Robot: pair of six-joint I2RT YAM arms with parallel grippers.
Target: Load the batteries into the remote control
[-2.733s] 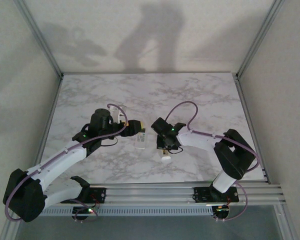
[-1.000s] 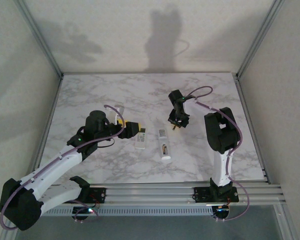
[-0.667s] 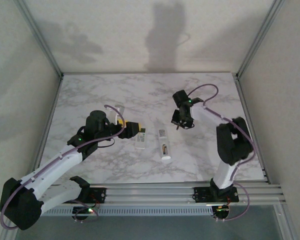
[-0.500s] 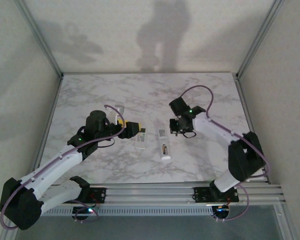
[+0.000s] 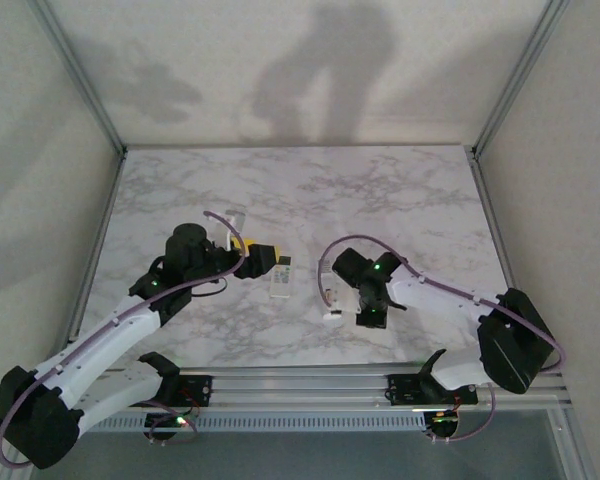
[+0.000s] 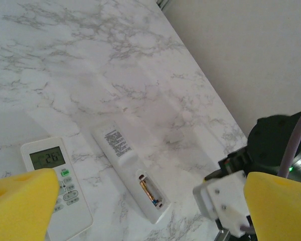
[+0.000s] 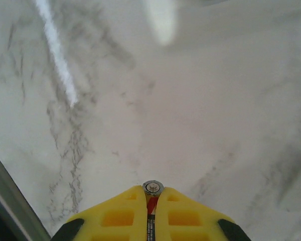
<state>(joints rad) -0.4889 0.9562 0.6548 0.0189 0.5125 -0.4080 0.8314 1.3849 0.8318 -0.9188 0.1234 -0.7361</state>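
Right pincer (image 5: 367, 318) probably crowding remote control (image 6: 130, 173); far table (image 5: 310, 185) open.

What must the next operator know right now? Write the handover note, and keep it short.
Left gripper: open, empty, hovering over the short, wide white remote with a display window.
Right gripper: shut on a small dark cylindrical battery with a red band, above the marble table, beside the slim remote's open end.
Long, slim white remote control: lies back up, compartment open.
Done: one battery sits in the compartment.
Left: seat the held battery next to it. I cannot tell whether more are needed.
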